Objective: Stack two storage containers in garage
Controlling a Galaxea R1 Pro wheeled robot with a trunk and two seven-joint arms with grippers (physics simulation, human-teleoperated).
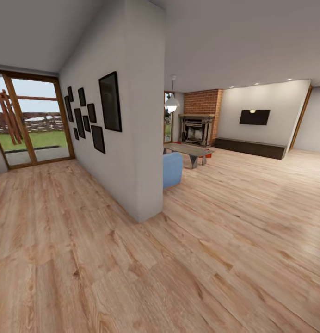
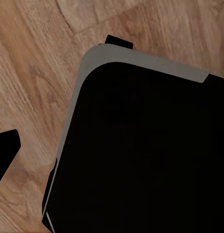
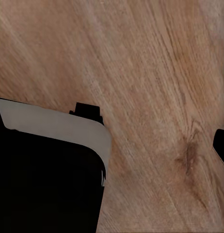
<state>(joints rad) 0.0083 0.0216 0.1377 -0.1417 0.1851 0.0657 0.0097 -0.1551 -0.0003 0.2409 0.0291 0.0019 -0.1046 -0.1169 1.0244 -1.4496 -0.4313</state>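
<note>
The robot faces the living room, where a bit of red (image 1: 209,156) shows under the coffee table (image 1: 190,150). It could bump the wall corner (image 1: 148,203) if it drives too close. I cannot tell if its grippers are open or closed.

Bright, even light, daylight through the glass door (image 1: 33,120), glowing pendant lamp (image 1: 172,104), ceiling spots (image 1: 257,84) washing the far wall, soft sheen on the wood floor (image 1: 252,217), wide-angle stretch at edges, wrist views slightly soft, black unlit masses.

Light wood plank floor (image 1: 215,259) underfoot — grey partition wall (image 1: 132,138) at twelve o'clock, hung with dark picture frames (image 1: 110,101). Glazed wooden door (image 1: 33,122) at ten o'clock; brick fireplace (image 1: 202,115), low table (image 1: 190,150), wall television (image 1: 255,117) and blue sofa end (image 1: 172,169) toward one o'clock — pendant lamp (image 1: 172,104) lit.
</note>
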